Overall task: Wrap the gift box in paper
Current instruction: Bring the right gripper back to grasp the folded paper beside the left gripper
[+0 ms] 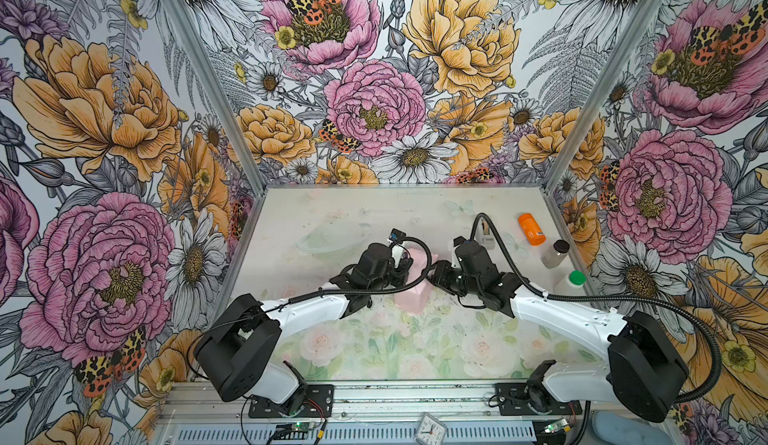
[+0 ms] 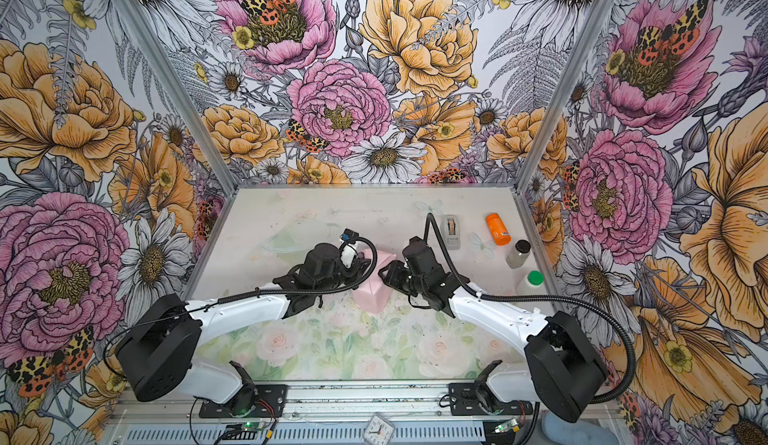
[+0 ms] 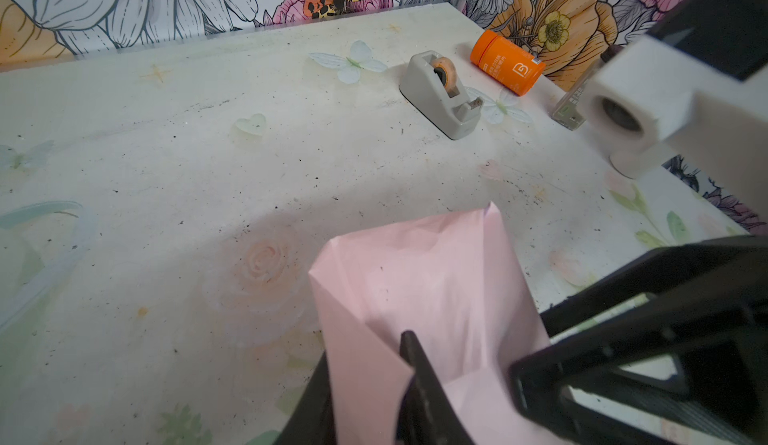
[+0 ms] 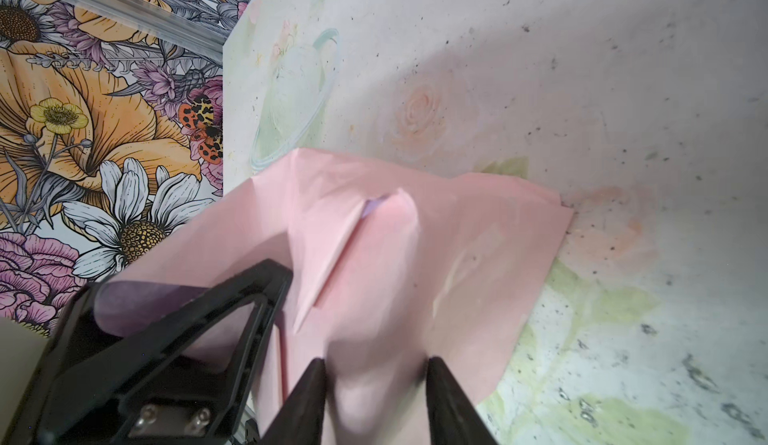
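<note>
Left gripper [image 3: 365, 353] nips a raised fold of the paper [image 4: 478, 235], pink face out, bunched on the table [image 1: 332, 214] between both grippers. Right gripper [image 4: 376, 366] straddles a blurred bulge; we can't tell its grip. Gift box hidden from us.

Both top views are lit evenly & brightly from overhead. No glare is noted on the table [image 1: 353, 214], only soft shadows under the arms. Wide-angle bending is seen twd. the edges, esp. at the wall posts. In the left wrist view the tape dispenser [image 3: 440, 94] is rendered sharp, whereas black arm parts (nearly at the lens) are defocused. In the right wrist view the paper [image 4: 415, 256] is smeared w/ blur near the right gripper [image 4: 374, 364], and a broad grey shadow is cast across the table.
</note>
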`<state>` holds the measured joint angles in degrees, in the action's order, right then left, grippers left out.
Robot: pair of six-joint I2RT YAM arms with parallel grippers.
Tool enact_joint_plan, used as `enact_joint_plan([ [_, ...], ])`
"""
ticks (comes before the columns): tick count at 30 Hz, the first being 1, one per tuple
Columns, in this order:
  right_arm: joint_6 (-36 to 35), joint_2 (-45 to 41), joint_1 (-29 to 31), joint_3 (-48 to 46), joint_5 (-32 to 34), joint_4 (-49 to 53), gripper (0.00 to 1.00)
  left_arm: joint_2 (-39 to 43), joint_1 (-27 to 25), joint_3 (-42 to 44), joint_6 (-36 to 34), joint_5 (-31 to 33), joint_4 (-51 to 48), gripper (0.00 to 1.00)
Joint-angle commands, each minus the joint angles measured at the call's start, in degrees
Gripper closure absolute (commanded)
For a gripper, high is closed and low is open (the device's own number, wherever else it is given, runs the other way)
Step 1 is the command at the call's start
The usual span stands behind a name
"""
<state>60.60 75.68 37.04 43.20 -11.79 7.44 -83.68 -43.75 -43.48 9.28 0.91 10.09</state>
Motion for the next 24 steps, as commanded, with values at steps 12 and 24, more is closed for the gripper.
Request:
enact_joint_plan([
  [12, 0.0, 0.7, -0.6, -1.2, 0.7, -0.3, 0.62, 2.7, -2.3, 1.4, 1.7, 0.2, -0.2, 0.67],
  [24, 0.0, 0.8, -0.6, -1.5, 0.7, -0.6, 0.64, 5.9, -2.6, 3.6, 2.7, 0.7, 0.4, 0.68],
])
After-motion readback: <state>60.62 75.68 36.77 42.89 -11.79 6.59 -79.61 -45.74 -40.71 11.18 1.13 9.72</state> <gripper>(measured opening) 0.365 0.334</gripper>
